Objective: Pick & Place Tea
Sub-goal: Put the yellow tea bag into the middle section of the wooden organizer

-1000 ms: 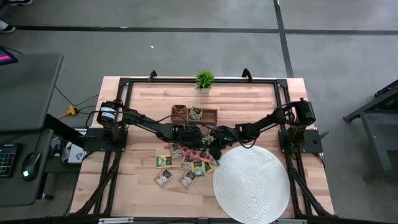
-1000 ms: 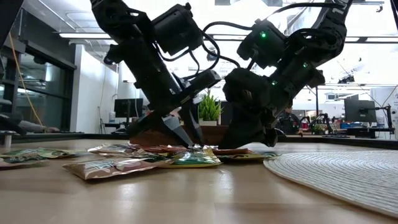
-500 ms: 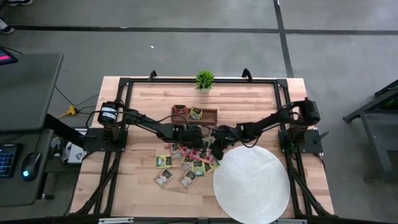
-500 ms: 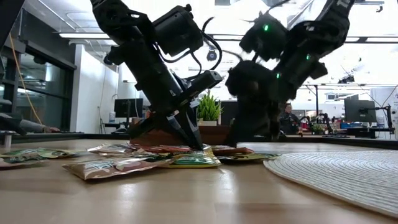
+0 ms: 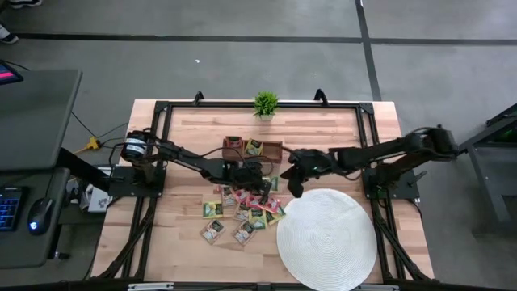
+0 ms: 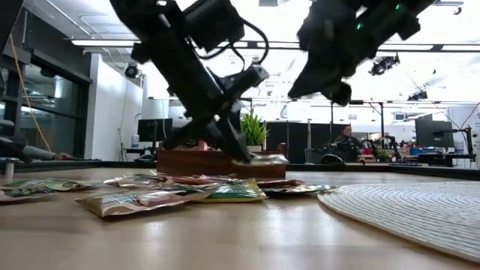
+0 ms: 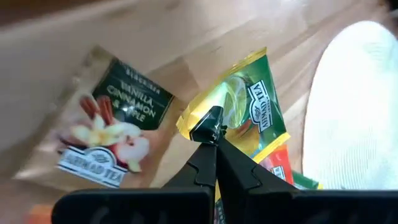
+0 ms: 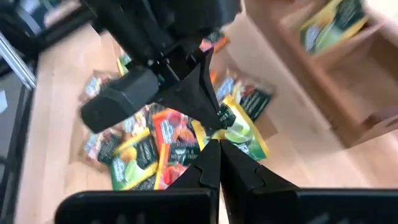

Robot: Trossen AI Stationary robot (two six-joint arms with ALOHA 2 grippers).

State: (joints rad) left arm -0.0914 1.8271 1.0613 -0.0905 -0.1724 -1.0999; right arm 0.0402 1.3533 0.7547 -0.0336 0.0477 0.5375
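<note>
While my left gripper (image 7: 212, 129) pinches a yellow packet (image 7: 239, 107) by its corner just above the tea pile (image 5: 242, 212), the wooden box (image 5: 253, 149) lies just beyond, and my right gripper (image 5: 294, 187), shut and empty, hangs beside the pile.

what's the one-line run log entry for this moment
left gripper: shut on yellow tea packet, lifted above pile | right gripper: shut, empty, raised | wooden box: holds packets | white mat: bare
</note>
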